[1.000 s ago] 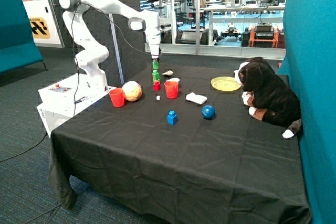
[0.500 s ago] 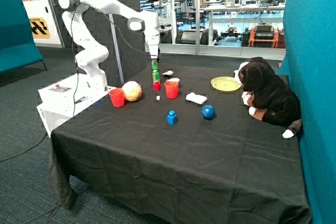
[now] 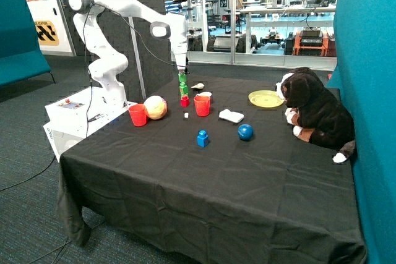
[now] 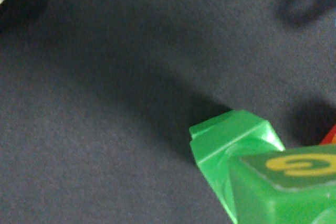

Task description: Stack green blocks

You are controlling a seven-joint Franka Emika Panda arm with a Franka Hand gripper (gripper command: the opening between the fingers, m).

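My gripper (image 3: 182, 71) hangs over the back of the black table, shut on a green block (image 3: 182, 77). Right under it a second green block (image 3: 184, 89) stands on a small red block (image 3: 184, 100), next to a red cup (image 3: 202, 105). In the wrist view the held green block (image 4: 283, 192), with a yellow mark on it, is very close, and the lower green block (image 4: 231, 132) shows beyond it, a little offset. I cannot tell whether the two touch. A third green block is out of view.
A second red cup (image 3: 137, 115) and a pale ball (image 3: 155, 107) stand near the arm's base. A blue block (image 3: 202, 138), a blue ball (image 3: 245, 132), a white object (image 3: 231, 115), a yellow plate (image 3: 266, 98) and a plush dog (image 3: 315, 112) lie on the table.
The gripper with the green block has shifted very slightly over the stack. Nothing else has moved.
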